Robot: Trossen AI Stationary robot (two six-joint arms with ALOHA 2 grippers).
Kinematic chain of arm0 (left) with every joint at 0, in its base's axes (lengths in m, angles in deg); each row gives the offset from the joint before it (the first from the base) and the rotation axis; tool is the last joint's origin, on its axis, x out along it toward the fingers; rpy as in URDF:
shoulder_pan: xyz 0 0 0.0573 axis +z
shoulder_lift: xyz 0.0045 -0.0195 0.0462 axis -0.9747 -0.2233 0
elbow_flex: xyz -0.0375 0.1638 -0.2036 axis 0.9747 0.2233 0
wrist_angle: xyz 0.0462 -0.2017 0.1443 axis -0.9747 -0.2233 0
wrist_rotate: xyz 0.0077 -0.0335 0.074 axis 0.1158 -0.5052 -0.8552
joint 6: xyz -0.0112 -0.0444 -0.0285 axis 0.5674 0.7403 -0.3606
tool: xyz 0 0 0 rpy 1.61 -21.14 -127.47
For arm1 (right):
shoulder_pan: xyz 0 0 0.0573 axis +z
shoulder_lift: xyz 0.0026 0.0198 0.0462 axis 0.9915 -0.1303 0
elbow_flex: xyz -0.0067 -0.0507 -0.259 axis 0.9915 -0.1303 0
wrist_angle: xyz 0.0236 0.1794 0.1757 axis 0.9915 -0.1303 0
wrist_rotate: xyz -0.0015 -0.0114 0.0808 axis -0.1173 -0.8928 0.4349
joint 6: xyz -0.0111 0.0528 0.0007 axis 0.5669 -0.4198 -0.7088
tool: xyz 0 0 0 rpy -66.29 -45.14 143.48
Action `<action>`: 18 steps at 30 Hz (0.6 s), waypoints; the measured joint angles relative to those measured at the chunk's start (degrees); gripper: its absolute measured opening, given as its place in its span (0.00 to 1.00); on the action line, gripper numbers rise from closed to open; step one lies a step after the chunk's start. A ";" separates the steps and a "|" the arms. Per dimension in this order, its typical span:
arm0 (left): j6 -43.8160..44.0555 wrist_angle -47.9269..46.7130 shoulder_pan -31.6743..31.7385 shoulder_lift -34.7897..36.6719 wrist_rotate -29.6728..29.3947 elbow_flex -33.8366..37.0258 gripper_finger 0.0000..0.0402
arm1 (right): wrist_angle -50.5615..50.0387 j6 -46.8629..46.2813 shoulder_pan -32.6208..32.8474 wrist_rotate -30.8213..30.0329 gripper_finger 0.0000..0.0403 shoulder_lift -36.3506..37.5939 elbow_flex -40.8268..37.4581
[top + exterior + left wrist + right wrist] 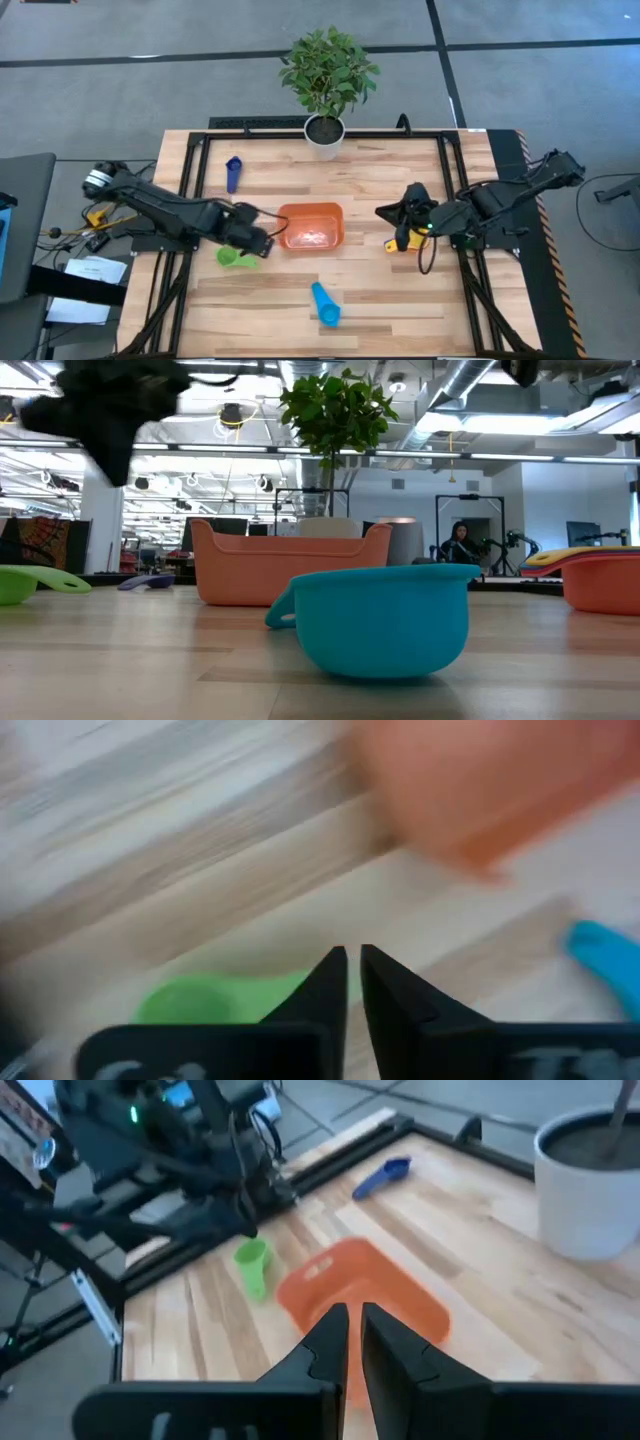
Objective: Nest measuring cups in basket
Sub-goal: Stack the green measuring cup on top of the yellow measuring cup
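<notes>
The orange basket [312, 225] sits mid-table. Left of it a green measuring cup [237, 258] lies on the wood. My left gripper [268, 240] hangs above and just beside that cup, between it and the basket, its fingers [352, 982] shut to a thin slit with nothing in them. A dark blue cup [233, 172] lies at the far left and a light blue cup [325, 303] near the front edge. Right of the basket, a yellow cup sits in an orange one [590, 575]. My right gripper [385, 212] is raised over them, slightly open and empty [348, 1342].
A white pot with a leafy plant [325, 130] stands at the table's far edge, behind the basket. A black frame [190, 190] borders the wooden top on the left, right and far sides. Bare wood lies in front of the basket, around the light blue cup.
</notes>
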 joint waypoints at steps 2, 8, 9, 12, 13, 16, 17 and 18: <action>5.31 -3.68 -1.11 1.57 0.01 1.62 0.11 | 2.41 1.70 -1.54 0.34 0.14 -0.40 0.00; 17.20 -11.97 -3.97 5.80 2.84 6.59 0.32 | 6.06 3.21 -6.44 2.27 0.14 -0.38 0.00; 18.45 -11.92 -4.30 6.58 3.64 7.97 0.35 | 6.07 3.19 -7.39 3.52 0.14 -0.36 0.00; 21.67 -9.42 -4.56 8.96 6.50 12.70 0.45 | 6.03 3.03 -9.61 6.78 0.14 -0.36 0.00; 22.48 -8.03 -4.56 9.67 7.81 14.32 0.48 | 6.03 2.94 -10.13 7.15 0.14 -0.36 0.00; 24.17 -4.64 -4.78 11.28 10.87 18.47 0.55 | 6.02 1.66 -11.38 7.81 0.14 -0.80 0.00; 24.63 -4.08 -5.00 11.78 11.48 19.50 0.57 | 5.96 1.52 -11.71 7.89 0.14 -1.06 0.00; 24.83 -3.51 -5.21 12.20 11.84 20.46 0.58 | 5.71 1.50 -11.94 7.93 0.14 -1.20 0.00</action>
